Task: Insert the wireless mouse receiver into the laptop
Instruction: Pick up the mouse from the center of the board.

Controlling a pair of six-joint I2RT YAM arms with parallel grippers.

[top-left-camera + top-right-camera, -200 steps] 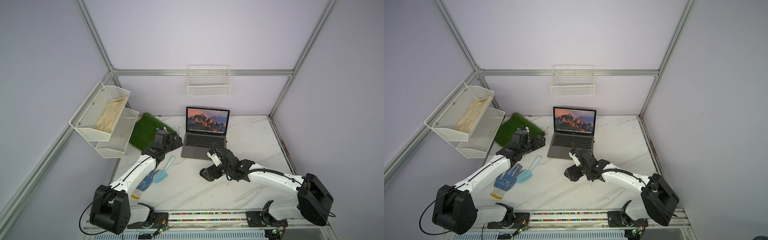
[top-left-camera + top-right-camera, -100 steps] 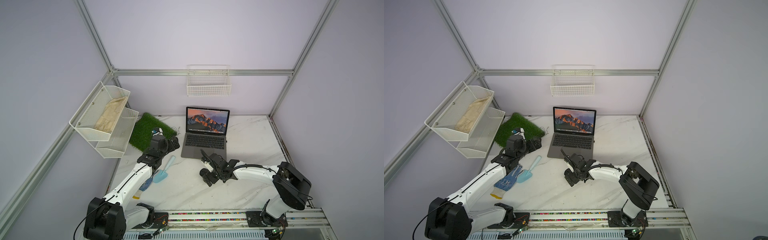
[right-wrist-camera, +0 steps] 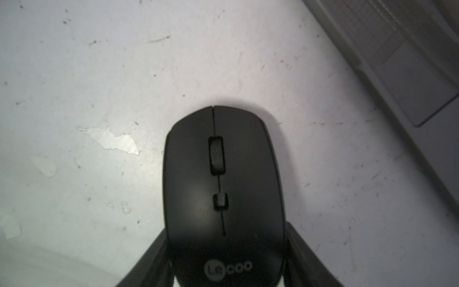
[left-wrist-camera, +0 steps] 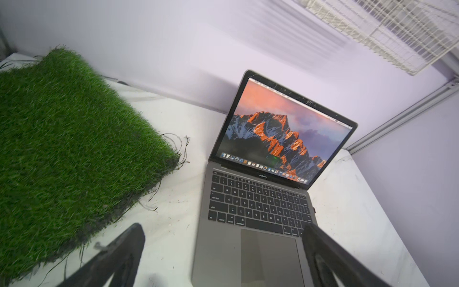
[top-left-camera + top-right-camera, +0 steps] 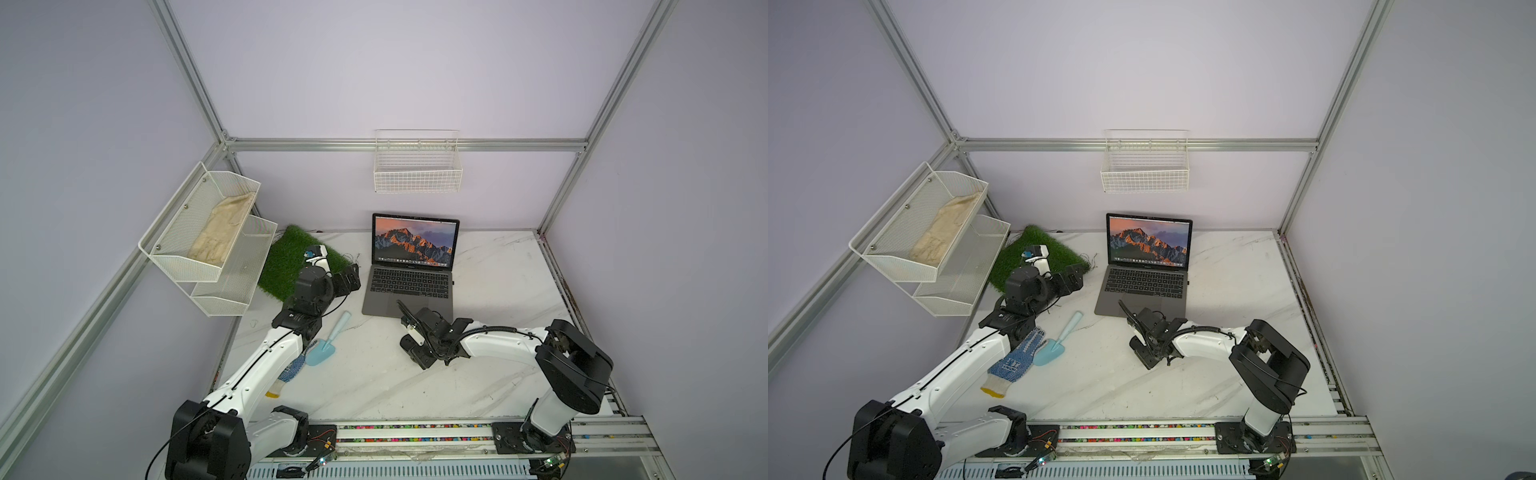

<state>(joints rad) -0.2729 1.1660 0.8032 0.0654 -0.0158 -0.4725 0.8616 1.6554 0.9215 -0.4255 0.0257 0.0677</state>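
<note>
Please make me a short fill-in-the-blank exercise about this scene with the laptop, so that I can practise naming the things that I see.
1. The screen of the open laptop shows an orange ____.
2. The right claw has one finger on each side of a black ____.
3. The trowel beside the dotted work glove is light ____.
4. The artificial grass mat lies beside the laptop, on the robot's ____ side.

Missing words: mountain; mouse; blue; left.

Slim dark-grey laptop (image 5: 409, 286) stands open on the white table (image 5: 498, 291), screen lit.
</note>
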